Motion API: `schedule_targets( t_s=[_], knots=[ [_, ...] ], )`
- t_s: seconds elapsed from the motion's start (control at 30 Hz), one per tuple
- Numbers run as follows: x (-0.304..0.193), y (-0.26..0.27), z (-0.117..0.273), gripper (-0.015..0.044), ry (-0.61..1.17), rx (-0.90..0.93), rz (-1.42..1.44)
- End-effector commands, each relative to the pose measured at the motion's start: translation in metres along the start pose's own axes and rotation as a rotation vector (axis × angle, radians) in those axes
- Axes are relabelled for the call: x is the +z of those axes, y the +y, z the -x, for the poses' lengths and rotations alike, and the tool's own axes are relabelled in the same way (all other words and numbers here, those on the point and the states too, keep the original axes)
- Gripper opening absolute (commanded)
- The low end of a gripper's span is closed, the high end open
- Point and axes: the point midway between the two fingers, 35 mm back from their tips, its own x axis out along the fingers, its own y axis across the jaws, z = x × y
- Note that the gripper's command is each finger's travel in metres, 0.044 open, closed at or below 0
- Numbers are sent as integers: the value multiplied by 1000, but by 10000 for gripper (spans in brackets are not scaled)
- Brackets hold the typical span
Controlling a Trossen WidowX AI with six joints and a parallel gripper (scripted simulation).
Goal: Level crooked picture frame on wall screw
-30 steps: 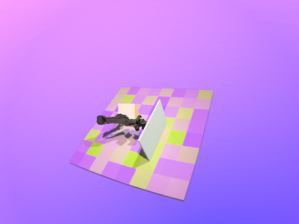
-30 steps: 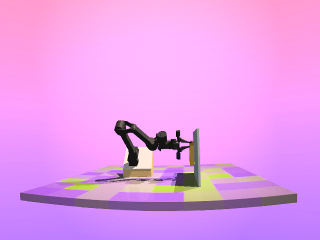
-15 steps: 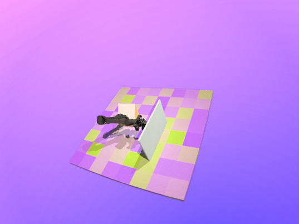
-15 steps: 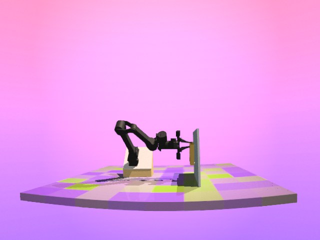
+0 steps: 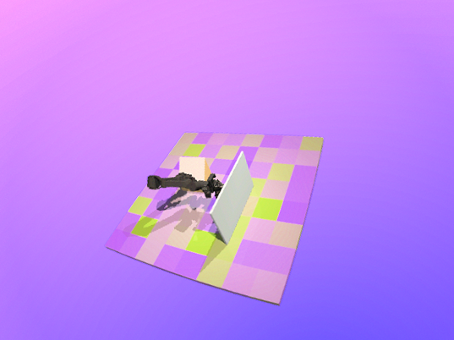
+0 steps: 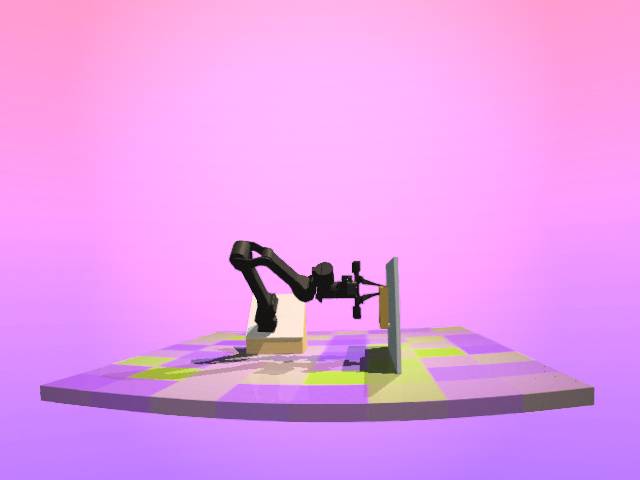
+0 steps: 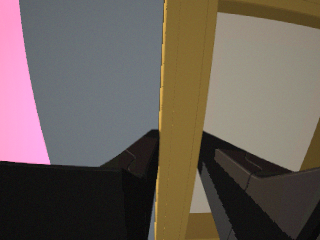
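The picture frame (image 6: 383, 312) (image 7: 186, 60) has ochre bars around a pale picture panel (image 7: 260, 90). It is on the arm's side of the upright grey wall panel (image 5: 234, 202) (image 6: 394, 335) (image 7: 95, 75), which hides it in the top view. My gripper (image 6: 381, 290) (image 7: 180, 140) is shut on the frame's top bar, one finger above and one below. In the wrist view the picture is turned, so this bar runs nearly vertically between the fingers. The screw and notched strip are hidden. I cannot tell whether the frame is level.
The dark arm (image 5: 176, 182) (image 6: 284, 268) reaches from a pale, slanted base block (image 5: 193, 166) (image 6: 289, 315) toward the wall. Arm and wall stand on a checkered platform (image 5: 259, 280) (image 6: 320, 412). The wall's upper edge is close above the gripper in the exterior view.
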Motion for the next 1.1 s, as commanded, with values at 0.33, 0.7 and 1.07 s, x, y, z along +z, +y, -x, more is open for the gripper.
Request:
schedule_targets(
  t_s=[0.33, 0.7, 1.07],
  knots=[
    [0, 0, 0, 157, 0, 0, 26],
    [5, 3, 20, 260, 1, 3, -14],
    [1, -5, 99, 260, 7, 16, -181]
  ],
)
